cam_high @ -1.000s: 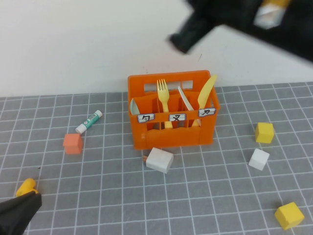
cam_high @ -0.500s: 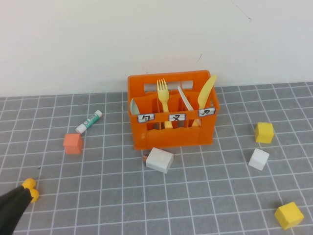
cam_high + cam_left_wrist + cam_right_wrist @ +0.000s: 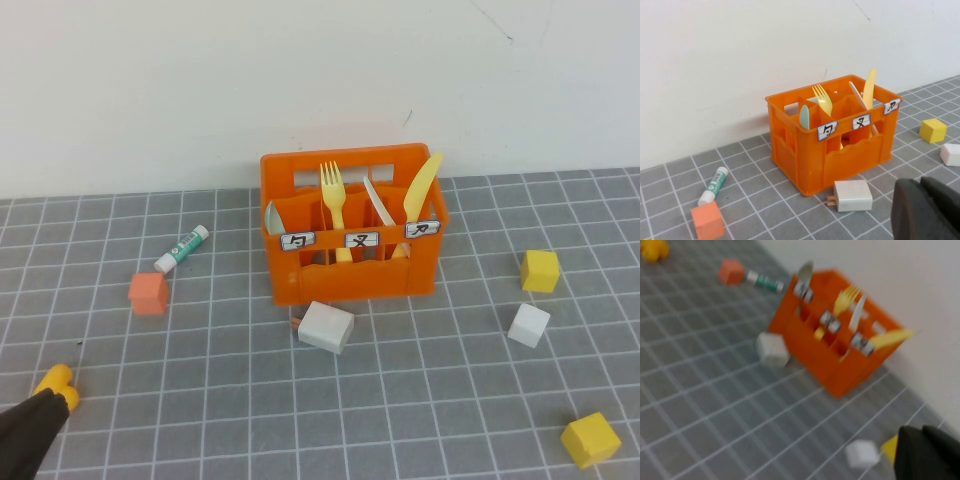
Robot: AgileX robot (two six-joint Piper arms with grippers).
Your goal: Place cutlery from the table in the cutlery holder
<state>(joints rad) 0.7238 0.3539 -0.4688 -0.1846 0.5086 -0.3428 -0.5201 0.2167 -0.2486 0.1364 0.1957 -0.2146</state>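
Observation:
The orange cutlery holder (image 3: 350, 262) stands on the grey tiled table (image 3: 440, 400) by the back wall. In it stand the pale yellow fork (image 3: 332, 190), the cream-white knife (image 3: 378, 203) and the pale yellow knife (image 3: 425, 185). The mint-green spoon (image 3: 804, 116) is in its left compartment. The holder also shows in the right wrist view (image 3: 832, 347). My left gripper (image 3: 45, 410) is at the table's front left corner, shut and empty (image 3: 920, 184). My right gripper (image 3: 922, 431) is out of the high view, shut and empty, off to the holder's right.
A white charger plug (image 3: 326, 326) lies just in front of the holder. A glue stick (image 3: 182, 248) and an orange cube (image 3: 149, 292) lie to the left. A small yellow object (image 3: 57, 385) lies on the table, well below my left gripper. Yellow cubes (image 3: 540, 270) (image 3: 590, 438) and a white cube (image 3: 528, 324) lie right.
My right arm, at the top right of the high view one second ago, has left that view. My left gripper has risen slightly in the front left corner.

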